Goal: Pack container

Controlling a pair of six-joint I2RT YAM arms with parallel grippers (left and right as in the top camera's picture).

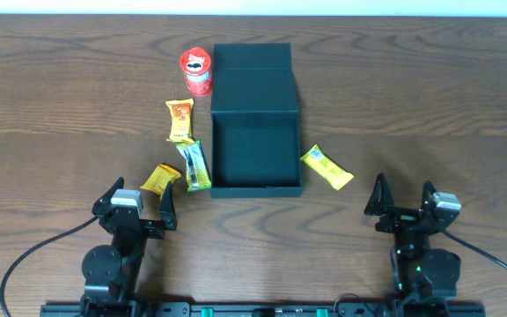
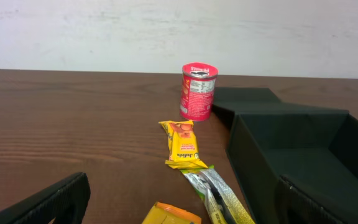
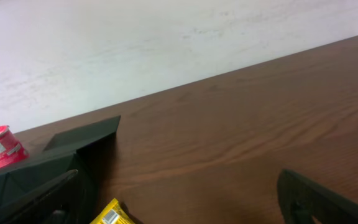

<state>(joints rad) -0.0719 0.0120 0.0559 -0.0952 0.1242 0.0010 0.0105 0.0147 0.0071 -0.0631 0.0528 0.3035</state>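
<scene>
The container (image 1: 255,188), a dark square box, stands open and empty at the table's middle, its lid flap (image 1: 252,57) laid back behind it. Left of it lie a yellow packet (image 1: 180,121), a green-silver packet (image 1: 194,165) and an orange-yellow packet (image 1: 160,179). Another yellow packet (image 1: 326,167) lies to its right. My left gripper (image 1: 144,192) hangs open near the front edge, just in front of the orange-yellow packet (image 2: 169,214). My right gripper (image 1: 403,189) is open too, right of the yellow packet (image 3: 110,214). Neither holds anything.
A small red cylindrical can (image 1: 196,71) stands upright at the container's back left corner, also seen in the left wrist view as the can (image 2: 197,91). Bare wooden table (image 1: 447,106) stretches to the right and far left.
</scene>
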